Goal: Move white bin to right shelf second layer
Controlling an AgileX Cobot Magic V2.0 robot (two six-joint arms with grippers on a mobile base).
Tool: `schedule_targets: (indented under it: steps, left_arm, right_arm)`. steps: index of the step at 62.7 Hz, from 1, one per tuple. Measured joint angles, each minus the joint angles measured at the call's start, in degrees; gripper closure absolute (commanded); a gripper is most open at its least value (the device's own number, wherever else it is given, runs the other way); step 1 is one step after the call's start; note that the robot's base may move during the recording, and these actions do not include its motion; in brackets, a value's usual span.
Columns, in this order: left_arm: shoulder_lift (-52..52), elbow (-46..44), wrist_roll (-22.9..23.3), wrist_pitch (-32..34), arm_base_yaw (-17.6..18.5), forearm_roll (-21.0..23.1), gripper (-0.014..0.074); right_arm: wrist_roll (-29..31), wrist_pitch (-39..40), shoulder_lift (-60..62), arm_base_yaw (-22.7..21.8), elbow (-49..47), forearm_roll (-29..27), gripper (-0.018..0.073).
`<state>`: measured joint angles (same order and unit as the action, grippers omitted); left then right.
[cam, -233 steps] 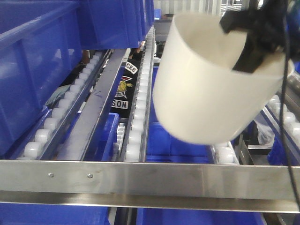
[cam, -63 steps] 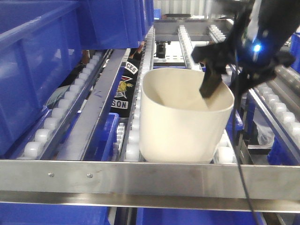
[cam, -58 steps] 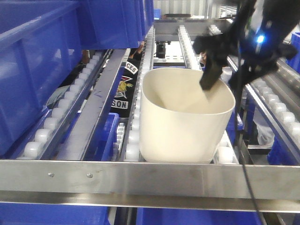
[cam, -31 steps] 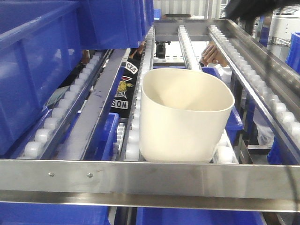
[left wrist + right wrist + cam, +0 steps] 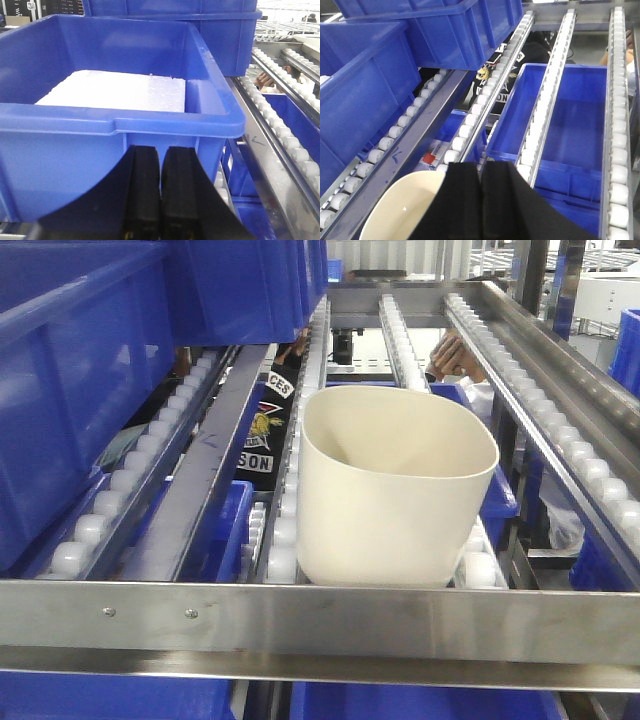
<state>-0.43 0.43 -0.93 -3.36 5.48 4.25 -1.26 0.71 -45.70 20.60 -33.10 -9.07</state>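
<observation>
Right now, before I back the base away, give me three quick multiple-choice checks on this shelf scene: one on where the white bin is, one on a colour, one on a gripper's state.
1. Where does the white bin sit?
A. On the roller tracks, just behind the steel front rail
B. Inside a blue crate
C. Hanging from a gripper

2. What colour is the crate in the left wrist view?
A. Green
B. Blue
C. Grey

3. How do the jaws of the left gripper stand?
A. Wide open
B. Clamped on the bin's rim
C. Together, with nothing between them

Answers:
1. A, the bin stands upright on the white rollers against the rail, with no arm near it in the front view.
2. B, its walls and rim are plainly blue, with a white foam slab inside.
3. C, the two black fingers meet side by side, empty.
</observation>
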Motion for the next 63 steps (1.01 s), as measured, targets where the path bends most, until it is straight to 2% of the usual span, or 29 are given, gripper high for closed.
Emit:
schedule_targets:
  steps: [45,49,63]
  left_arm:
    - [0.0,0.0,0.0,0.0,0.0,0.0,0.0512]
    - [0.0,0.0,0.0,0.0,0.0,0.0,0.0512]
    - [0.0,0.0,0.0,0.0,0.0,0.0,0.0512]
  right_arm:
    - [0.0,0.45,0.49,0.0,0.7,0.0,0.0507]
    - [0.0,-0.23,2.53,-1.18,1.93,0.0,0.0507]
    - [0.0,-2.14,14.56,-9.88,11.17,0.0,0.0507]
